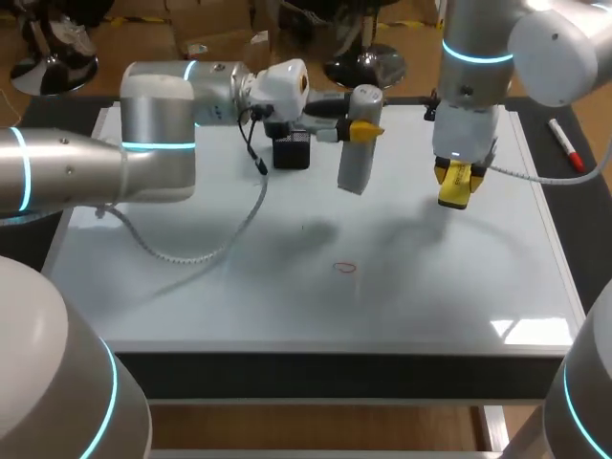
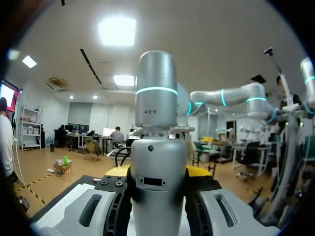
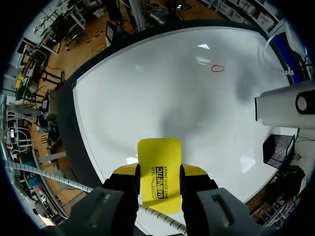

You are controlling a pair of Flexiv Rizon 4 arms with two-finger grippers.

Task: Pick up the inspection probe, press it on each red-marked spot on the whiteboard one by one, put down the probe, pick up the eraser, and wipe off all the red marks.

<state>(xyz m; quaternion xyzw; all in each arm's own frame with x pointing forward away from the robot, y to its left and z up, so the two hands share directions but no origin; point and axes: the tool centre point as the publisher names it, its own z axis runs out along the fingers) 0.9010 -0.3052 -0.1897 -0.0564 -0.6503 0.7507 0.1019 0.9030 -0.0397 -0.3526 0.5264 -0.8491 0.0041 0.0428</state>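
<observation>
1. Head view: the left arm comes in from the left and reaches across the far part of the whiteboard [image 1: 287, 306]. The left gripper [image 1: 364, 129] is clamped on the probe [image 1: 353, 170], a grey cylinder held slightly tilted above the board. A black box [image 1: 291, 151] stands just beside the probe, on the left arm's side. The right gripper [image 1: 457, 178] points down over the board's far right part and grips the yellow eraser [image 1: 452, 198], which is clear of the surface. One red mark [image 1: 344, 268] sits near the board's middle, well apart from both tools. A cable [image 1: 191, 254] from the left arm trails over the board, and a marker [image 1: 566, 143] lies beside the board's right edge
2. Left wrist view: the probe [image 2: 155, 162] fills the gap between the fingers [image 2: 117, 171], both pressing its sides
3. Right wrist view: the eraser [image 3: 159, 169] stands between the fingers [image 3: 125, 170], both touching its edges, above the whiteboard [image 3: 147, 93]. The red mark [image 3: 217, 68] lies far ahead of it. The probe [image 3: 285, 104] shows off to one side, with the black box [image 3: 278, 150] near it
</observation>
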